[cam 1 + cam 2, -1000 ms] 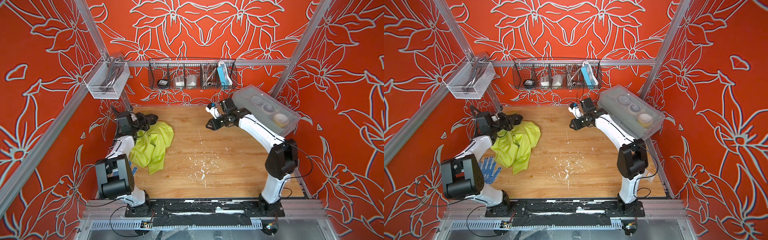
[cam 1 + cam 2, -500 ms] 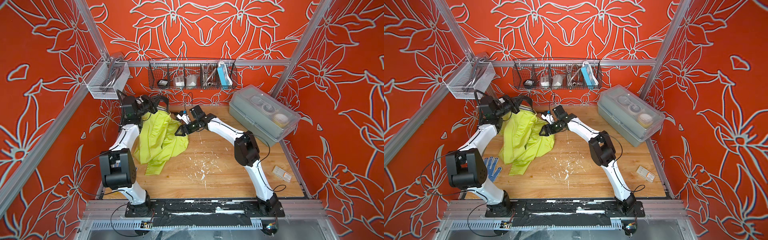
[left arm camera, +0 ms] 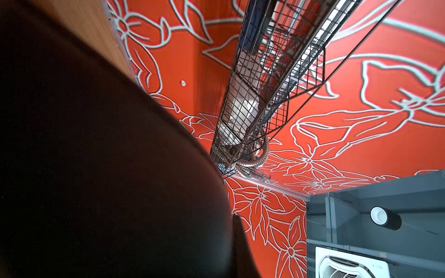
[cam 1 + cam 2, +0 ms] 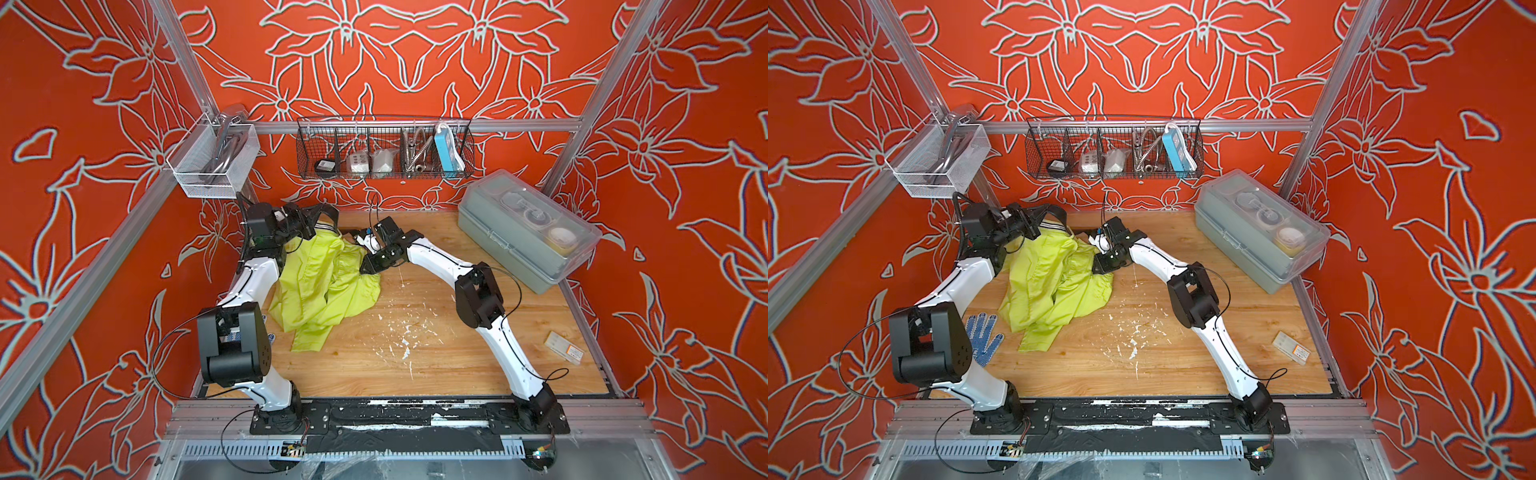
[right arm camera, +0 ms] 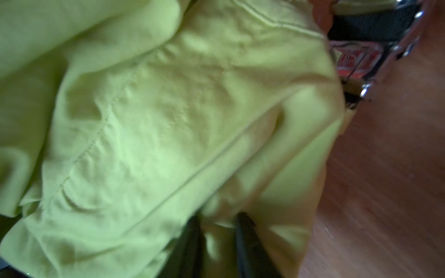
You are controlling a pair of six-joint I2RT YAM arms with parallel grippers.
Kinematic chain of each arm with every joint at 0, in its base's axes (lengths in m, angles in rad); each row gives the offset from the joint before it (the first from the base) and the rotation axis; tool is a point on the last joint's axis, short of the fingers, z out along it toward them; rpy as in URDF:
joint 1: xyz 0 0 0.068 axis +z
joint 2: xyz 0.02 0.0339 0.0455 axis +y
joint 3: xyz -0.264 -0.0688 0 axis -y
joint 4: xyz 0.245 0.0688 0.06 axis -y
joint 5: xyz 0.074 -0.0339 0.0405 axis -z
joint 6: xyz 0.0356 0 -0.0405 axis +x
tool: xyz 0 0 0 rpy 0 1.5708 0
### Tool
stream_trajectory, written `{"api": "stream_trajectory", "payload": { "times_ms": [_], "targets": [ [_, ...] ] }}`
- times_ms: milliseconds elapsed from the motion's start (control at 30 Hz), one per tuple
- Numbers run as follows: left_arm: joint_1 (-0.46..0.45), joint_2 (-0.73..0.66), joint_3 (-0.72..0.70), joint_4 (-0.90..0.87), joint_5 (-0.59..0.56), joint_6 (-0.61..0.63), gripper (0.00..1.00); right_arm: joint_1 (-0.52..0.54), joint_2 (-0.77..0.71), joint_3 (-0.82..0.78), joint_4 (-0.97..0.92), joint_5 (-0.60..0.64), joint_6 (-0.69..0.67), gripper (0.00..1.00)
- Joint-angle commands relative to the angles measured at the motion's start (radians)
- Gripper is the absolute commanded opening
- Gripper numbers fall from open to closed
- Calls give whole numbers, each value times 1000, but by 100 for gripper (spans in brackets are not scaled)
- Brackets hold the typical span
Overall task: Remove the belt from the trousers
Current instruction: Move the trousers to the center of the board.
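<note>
The lime-green trousers [image 4: 324, 286] [image 4: 1054, 286] hang crumpled at the back left, their lower part on the wooden table [image 4: 436, 353]. My left gripper [image 4: 309, 222] [image 4: 1030, 222] is raised there, shut on the dark belt [image 4: 328, 210] [image 4: 1054, 212], which arches over the waistband. The strap [image 3: 108, 168] fills much of the left wrist view and hides the jaws. My right gripper [image 4: 366, 267] [image 4: 1100, 266] [image 5: 220, 243] is shut on a fold of the trousers [image 5: 168, 120]. The silver buckle [image 5: 375, 62] lies beyond the fabric, on the table.
A grey lidded box [image 4: 528, 232] stands at the back right. A black wire basket [image 4: 384, 149] and a white mesh basket [image 4: 212, 162] hang on the walls. A blue-dotted glove [image 4: 982, 336] lies front left. A small packet [image 4: 565, 353] lies at the right.
The right arm swung from beside the grey box over to the trousers and closed on the fabric. The left gripper lifted the belt and trousers upward and toward the back.
</note>
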Motion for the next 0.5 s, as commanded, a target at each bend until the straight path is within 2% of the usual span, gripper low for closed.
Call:
{"api": "stream_trajectory", "payload": {
  "times_ms": [0,100,167,267,367,467],
  "targets": [
    [-1,-48,13,-13,8,13,0,3,10,-42,-77,-7,-8,0],
    [3,-55,15,-49,3,49,0,-16,-49,-111,-124,45,-27,0],
    [9,-63,25,-122,2,117,0,-42,-125,-181,-207,140,-73,0],
    [17,-78,55,-285,-12,273,0,-104,-312,-412,-207,278,-101,0],
    [22,-77,87,-431,-46,425,0,-201,-476,-620,-201,300,-91,0],
    [24,-69,92,-494,-83,521,0,-285,-594,-752,-190,296,-103,0]
  ]
}}
